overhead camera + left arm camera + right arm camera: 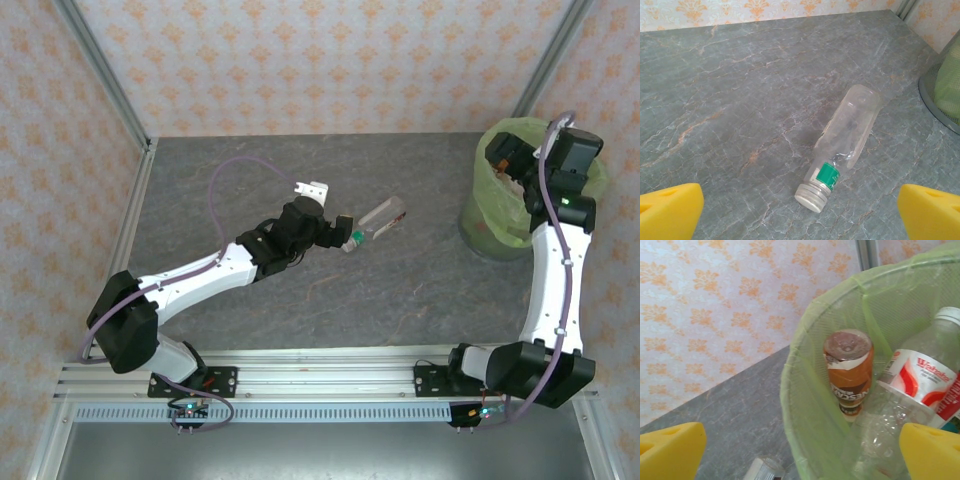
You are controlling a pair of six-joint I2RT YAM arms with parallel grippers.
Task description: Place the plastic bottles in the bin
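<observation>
Left wrist: bottle (847, 135) just beyond left hand (800, 214)

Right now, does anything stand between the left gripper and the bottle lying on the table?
Nothing visible does. The left gripper is open and faces the cap end of the bottle, with bare table between them.

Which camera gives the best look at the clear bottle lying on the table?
The left wrist view: the clear bottle lies whole in frame, its cap and green label plain. The top external view shows the same bottle small, just ahead of the left gripper.
</observation>
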